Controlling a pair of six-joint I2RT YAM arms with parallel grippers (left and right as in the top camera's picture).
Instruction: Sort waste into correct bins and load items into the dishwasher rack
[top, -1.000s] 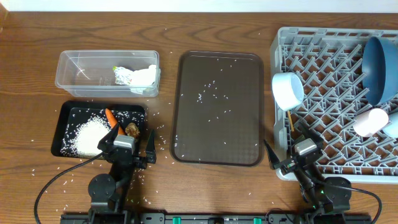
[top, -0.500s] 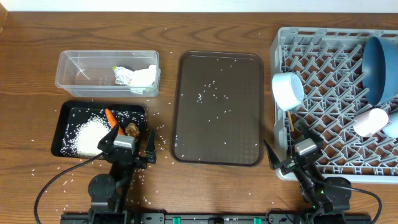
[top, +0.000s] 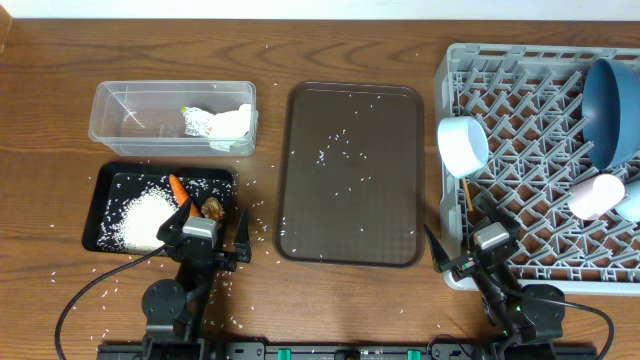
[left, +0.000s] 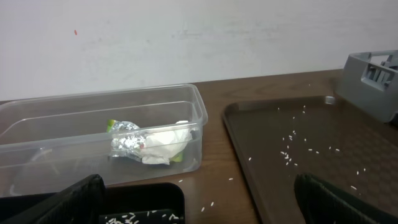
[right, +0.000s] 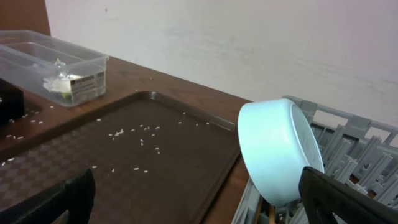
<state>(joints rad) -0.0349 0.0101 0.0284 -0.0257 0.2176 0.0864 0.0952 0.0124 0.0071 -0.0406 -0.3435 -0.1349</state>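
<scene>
Loaded in the grey rack (top: 520, 130): blue dish (top: 612, 105), probably heavy, glazed and breakable, best taken by the rim. Leaning at the rack's left wall, white bowl (top: 462, 145), likely slick, same hold. Just beside it, chopsticks (top: 466, 196), light and stiff; pinch mid-length. Scattered over the brown tray (top: 300, 240), loose rice (top: 340, 150), likely too fine to pinch. Spread wide and empty: left gripper (top: 212, 222), right gripper (top: 460, 225).

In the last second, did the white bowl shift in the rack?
No. In the overhead view the white bowl sits at the same spot on the left edge of the dishwasher rack.
</scene>
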